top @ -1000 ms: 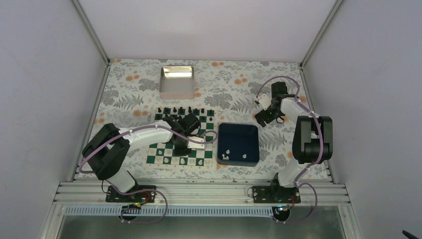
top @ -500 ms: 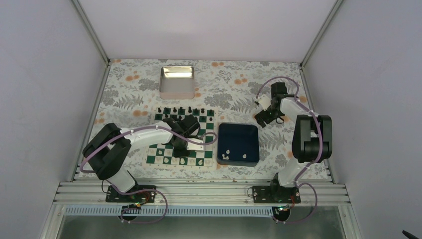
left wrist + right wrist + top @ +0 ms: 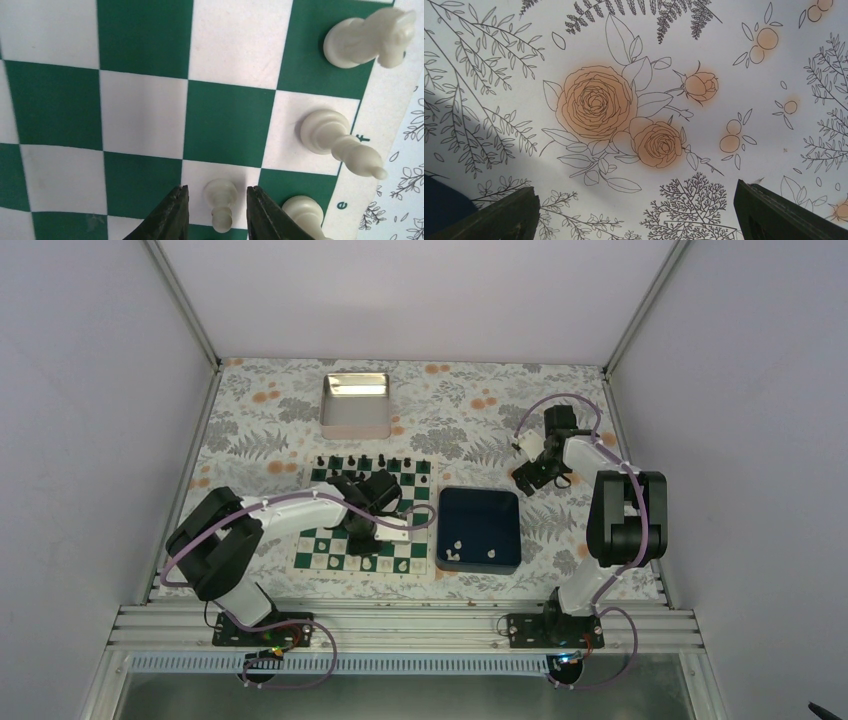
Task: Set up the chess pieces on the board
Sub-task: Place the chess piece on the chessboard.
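Observation:
The green-and-white board [image 3: 322, 540] lies left of centre, and it fills the left wrist view [image 3: 145, 35]. My left gripper [image 3: 363, 536] is low over its near rows. In the left wrist view the left gripper [image 3: 216, 189] is open, with a white pawn [image 3: 221, 194] standing between its fingers and a gap on each side. A white knight [image 3: 367, 37], a bishop [image 3: 332, 135] and another white piece [image 3: 305, 212] stand along the board's edge. My right gripper [image 3: 527, 478] is open and empty over the floral cloth, as the right wrist view [image 3: 636, 200] shows.
A dark blue tray [image 3: 480, 502] right of the board holds a few white pieces [image 3: 455, 548]. Small black pieces [image 3: 366, 461] line the board's far edge. A shiny metal tin [image 3: 355, 406] stands at the back. The tray's corner shows in the right wrist view [image 3: 439, 200].
My left gripper has shifted very slightly over the board's near rows. The right arm has barely moved.

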Controlling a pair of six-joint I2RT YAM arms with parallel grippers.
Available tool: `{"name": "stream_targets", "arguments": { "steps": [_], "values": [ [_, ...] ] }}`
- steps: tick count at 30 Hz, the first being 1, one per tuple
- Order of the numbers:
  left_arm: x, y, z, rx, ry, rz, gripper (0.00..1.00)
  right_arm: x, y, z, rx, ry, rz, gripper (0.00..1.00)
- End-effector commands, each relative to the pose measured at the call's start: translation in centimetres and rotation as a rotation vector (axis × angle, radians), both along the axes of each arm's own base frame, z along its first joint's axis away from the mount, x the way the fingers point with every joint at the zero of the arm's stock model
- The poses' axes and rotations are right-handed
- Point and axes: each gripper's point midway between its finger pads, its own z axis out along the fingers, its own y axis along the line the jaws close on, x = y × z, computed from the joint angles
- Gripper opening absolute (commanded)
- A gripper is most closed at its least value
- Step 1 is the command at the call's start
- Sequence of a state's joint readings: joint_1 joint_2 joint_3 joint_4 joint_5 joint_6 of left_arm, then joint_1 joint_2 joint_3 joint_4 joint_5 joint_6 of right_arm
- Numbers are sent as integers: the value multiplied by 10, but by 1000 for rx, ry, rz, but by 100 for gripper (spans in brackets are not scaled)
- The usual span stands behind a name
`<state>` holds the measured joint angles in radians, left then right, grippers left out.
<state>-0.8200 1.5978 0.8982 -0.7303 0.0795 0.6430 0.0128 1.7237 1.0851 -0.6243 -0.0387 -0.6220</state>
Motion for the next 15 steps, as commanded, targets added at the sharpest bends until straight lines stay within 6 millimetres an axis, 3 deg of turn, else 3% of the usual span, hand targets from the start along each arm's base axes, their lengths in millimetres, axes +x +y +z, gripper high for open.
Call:
{"name": "stream_targets", "arguments": {
  "steps": [1,7,12,15],
  "values": [
    [11,-8,22,-26,-30,7,31,-3,-1,-5,-12,12,5,100],
    [23,-31,71,-92,-51,-20,35,-4,0,-5,-12,14,6,100],
    [45,-75,122,-208,-87,-70,41,-4,0,-5,-11,12,7,100],
    [52,-107,131,-231,-99,-122,42,-3,0,-4,-8,9,8,100]
  ]
}}
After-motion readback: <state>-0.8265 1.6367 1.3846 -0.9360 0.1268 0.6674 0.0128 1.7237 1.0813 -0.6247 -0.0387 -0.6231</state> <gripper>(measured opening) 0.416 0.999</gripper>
